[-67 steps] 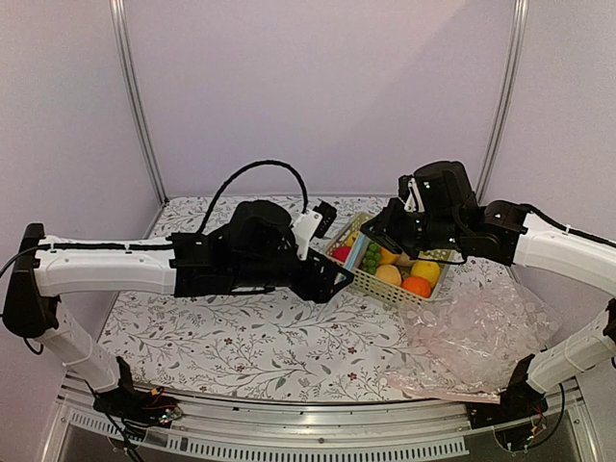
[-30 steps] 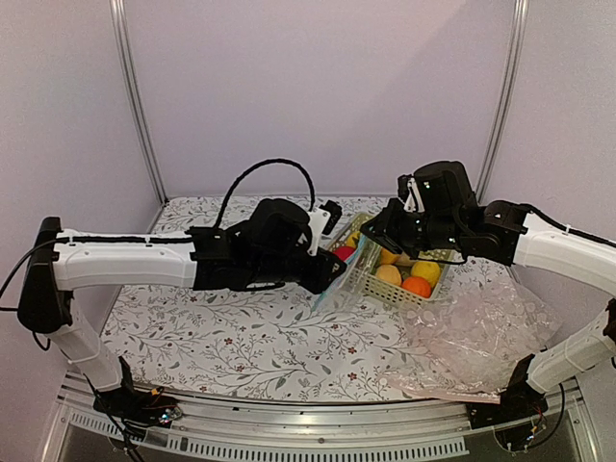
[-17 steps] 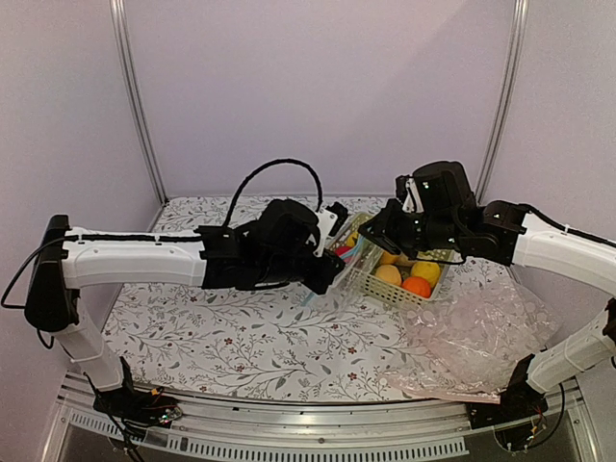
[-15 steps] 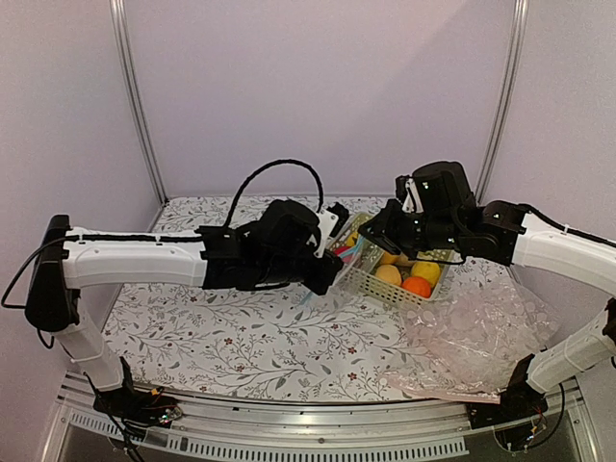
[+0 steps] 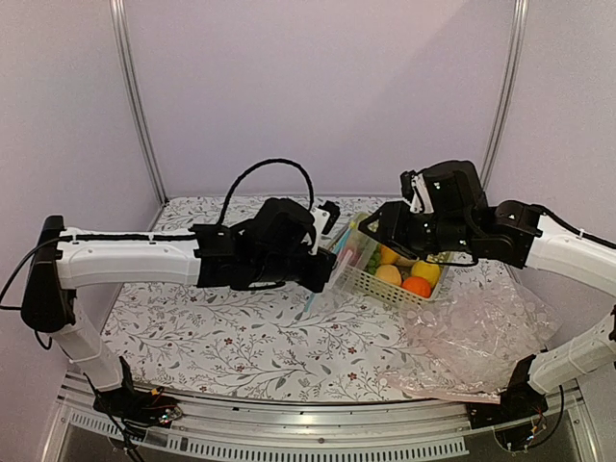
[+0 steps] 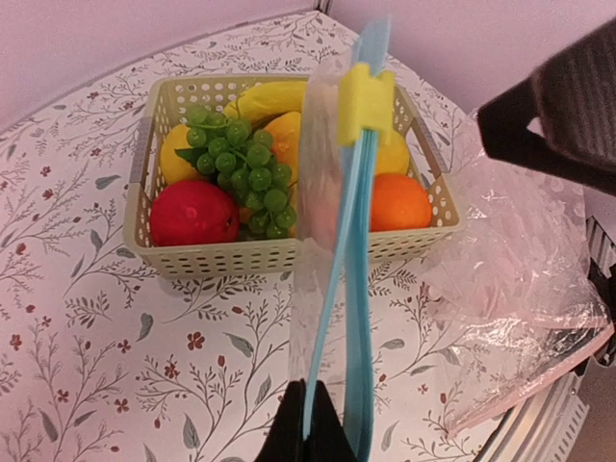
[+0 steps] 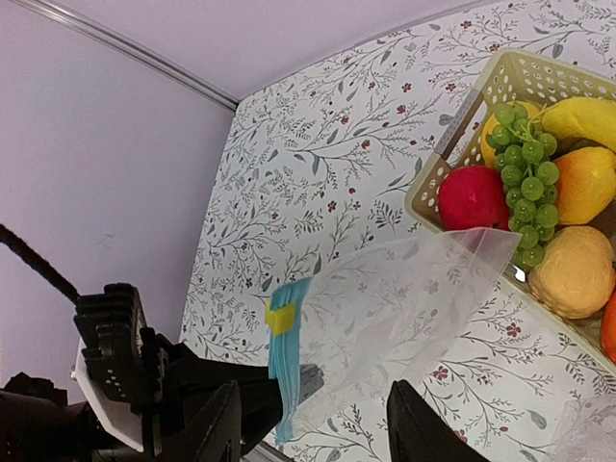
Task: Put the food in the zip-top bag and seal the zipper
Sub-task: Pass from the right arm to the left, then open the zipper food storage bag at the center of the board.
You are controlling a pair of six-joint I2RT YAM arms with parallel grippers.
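The zip-top bag (image 6: 322, 241) hangs clear above the table, just in front of the basket, also seen as the bag (image 7: 414, 298) and the bag (image 5: 343, 266). Its light blue zipper (image 6: 358, 289) carries a yellow slider (image 6: 364, 100). My left gripper (image 6: 308, 435) is shut on one strip of the zipper's end; the left gripper (image 5: 324, 275) sits left of the basket. My right gripper (image 7: 322, 428) stands open above the bag, touching nothing; the right gripper (image 5: 372, 229) hovers over the basket's left end. The food lies in the basket: a rounded yellow fruit (image 6: 176, 160) and a longer orange-yellow one (image 6: 286, 135).
The beige basket (image 6: 231, 256) also holds a red apple (image 6: 192, 213), green grapes (image 6: 243, 166), an orange (image 6: 398, 202) and a banana (image 6: 272, 96). A large pinkish clear plastic sheet (image 5: 481, 332) lies crumpled at the right front of the flowered tablecloth (image 5: 241, 337).
My left gripper has closed on the bag's zipper end. My right gripper has opened, let go of the bag and drawn slightly right. The bag now hangs from the left gripper alone.
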